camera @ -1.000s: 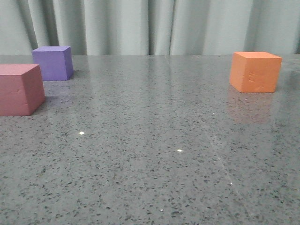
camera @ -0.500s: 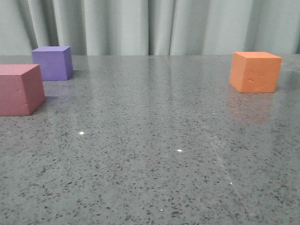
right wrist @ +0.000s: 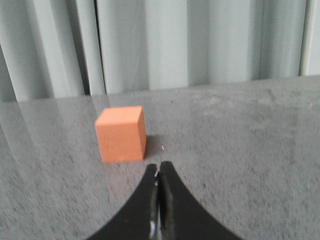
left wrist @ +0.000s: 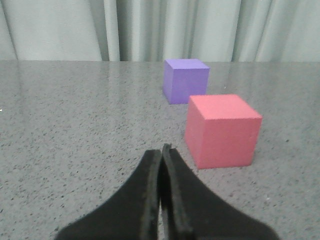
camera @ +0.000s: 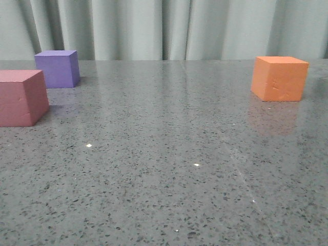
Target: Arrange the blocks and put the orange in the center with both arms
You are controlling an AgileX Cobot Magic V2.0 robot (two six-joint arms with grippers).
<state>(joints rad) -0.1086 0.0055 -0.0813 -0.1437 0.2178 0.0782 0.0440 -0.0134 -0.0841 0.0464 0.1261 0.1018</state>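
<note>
The orange cube stands at the far right of the grey table, also in the right wrist view. At the far left stands the purple cube, with the pink-red cube nearer, at the left edge of the front view. Both show in the left wrist view: purple cube, pink-red cube. My left gripper is shut and empty, short of the pink-red cube. My right gripper is shut and empty, just short of the orange cube. Neither gripper shows in the front view.
The speckled grey table runs back to a pale green curtain. Nothing else stands on the table between the cubes.
</note>
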